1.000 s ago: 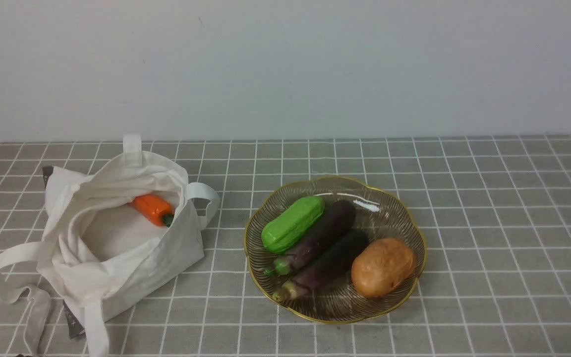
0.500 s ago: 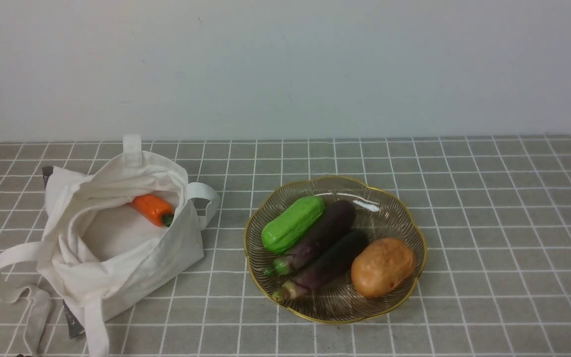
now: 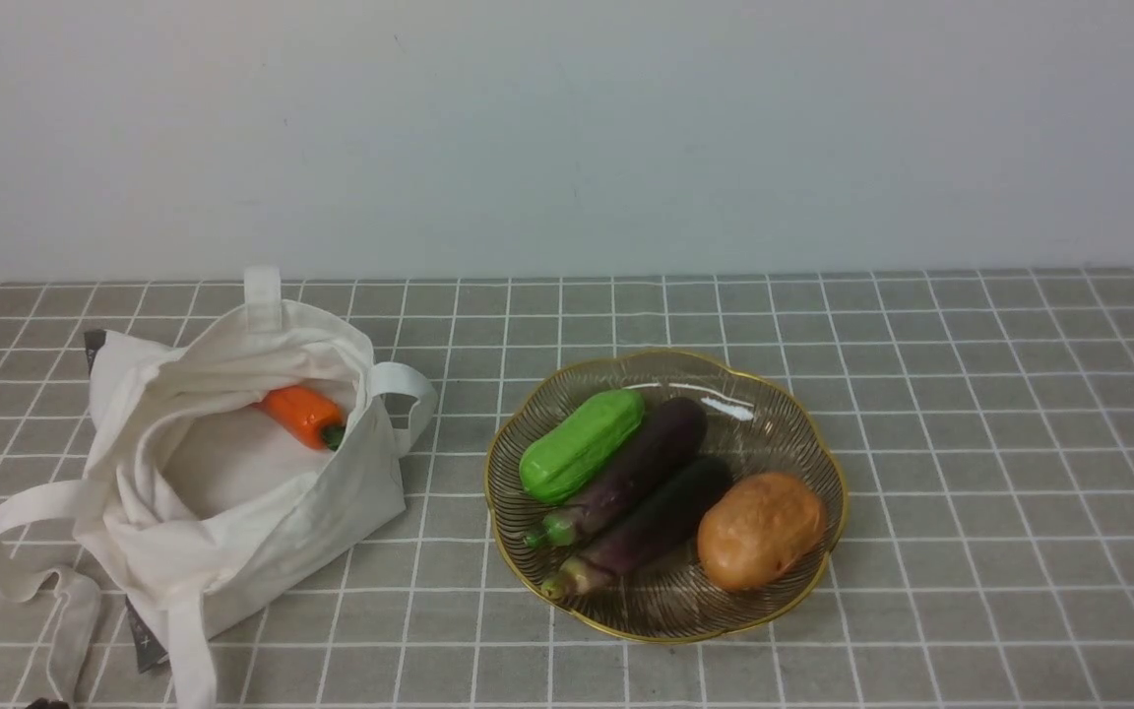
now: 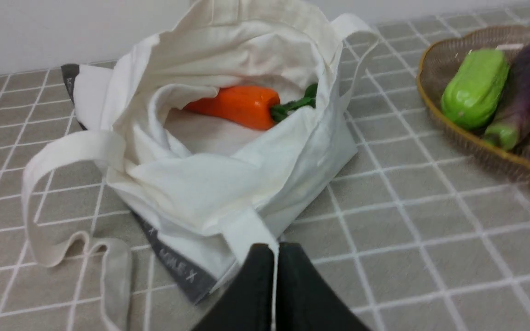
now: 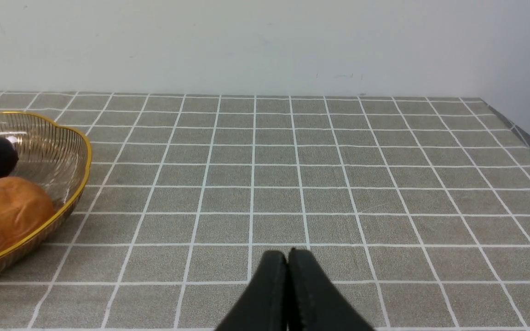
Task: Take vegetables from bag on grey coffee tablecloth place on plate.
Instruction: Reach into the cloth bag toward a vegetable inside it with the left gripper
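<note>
left pincer (image 4: 274,271): tips together, nothing held; hardly moved
right pincer (image 5: 289,276): tips together
orange tapered carrot (image 3: 303,417): unmoved, inside off-white cloth tote (image 3: 350,512), left

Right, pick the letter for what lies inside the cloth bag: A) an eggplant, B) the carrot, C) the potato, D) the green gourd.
B: the orange carrot lies inside the open bag, its leafy end by the side nearer the plate.
</note>
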Available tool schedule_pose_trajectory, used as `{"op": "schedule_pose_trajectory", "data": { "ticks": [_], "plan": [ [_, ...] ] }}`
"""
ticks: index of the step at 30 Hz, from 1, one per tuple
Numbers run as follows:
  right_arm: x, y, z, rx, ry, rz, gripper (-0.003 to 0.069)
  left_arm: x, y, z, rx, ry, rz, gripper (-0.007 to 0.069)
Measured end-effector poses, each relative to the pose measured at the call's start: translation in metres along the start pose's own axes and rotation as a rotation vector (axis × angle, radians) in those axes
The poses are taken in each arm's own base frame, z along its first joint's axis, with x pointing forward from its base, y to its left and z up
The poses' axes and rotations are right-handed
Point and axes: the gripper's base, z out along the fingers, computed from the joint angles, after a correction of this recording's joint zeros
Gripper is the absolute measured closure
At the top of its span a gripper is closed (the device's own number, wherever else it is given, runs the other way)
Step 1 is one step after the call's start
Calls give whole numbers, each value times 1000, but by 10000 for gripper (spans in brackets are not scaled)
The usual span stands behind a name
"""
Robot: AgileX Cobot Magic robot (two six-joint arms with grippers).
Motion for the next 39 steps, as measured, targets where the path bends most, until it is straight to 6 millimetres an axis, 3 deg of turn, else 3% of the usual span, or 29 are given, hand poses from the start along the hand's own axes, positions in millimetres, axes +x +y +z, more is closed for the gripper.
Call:
{"op": "schedule_pose_trajectory", "data": {
  "ticks": [1,2,5,11,15,16,17,18,19,21,22,24,28,35,37,39],
  "plan": [
    [0,0,0,0,0,0,672,-1,0,0,3,-8,-14,629],
    [0,0,0,0,0,0,672,-8,-2,0,27,-81,-161,629],
    [0,0,0,0,0,0,672,-18,-2,-2,53,-190,-359,629],
    [0,0,0,0,0,0,672,-46,14,-13,13,-544,-657,629],
    [0,0,0,0,0,0,672,-86,11,-32,54,-652,-683,629],
    [0,0,0,0,0,0,672,-86,11,-32,54,-652,-683,629],
    [0,0,0,0,0,0,672,-106,7,-35,72,-628,-650,629],
    [0,0,0,0,0,0,672,-108,6,-35,73,-622,-644,629],
    [0,0,0,0,0,0,672,-127,0,-31,85,-548,-596,629],
    [0,0,0,0,0,0,672,-150,-9,-14,104,-389,-532,629],
    [0,0,0,0,0,0,672,-152,-9,-12,107,-373,-527,629],
    [0,0,0,0,0,0,672,-169,-19,19,135,-149,-464,629],
    [0,0,0,0,0,0,672,-181,-28,81,165,177,-394,629],
    [0,0,0,0,0,0,672,-169,-5,196,88,531,-399,629],
    [0,0,0,0,0,0,672,-165,0,208,74,563,-386,629],
    [0,0,0,0,0,0,672,-156,8,234,49,617,-362,629]
  ]
}}
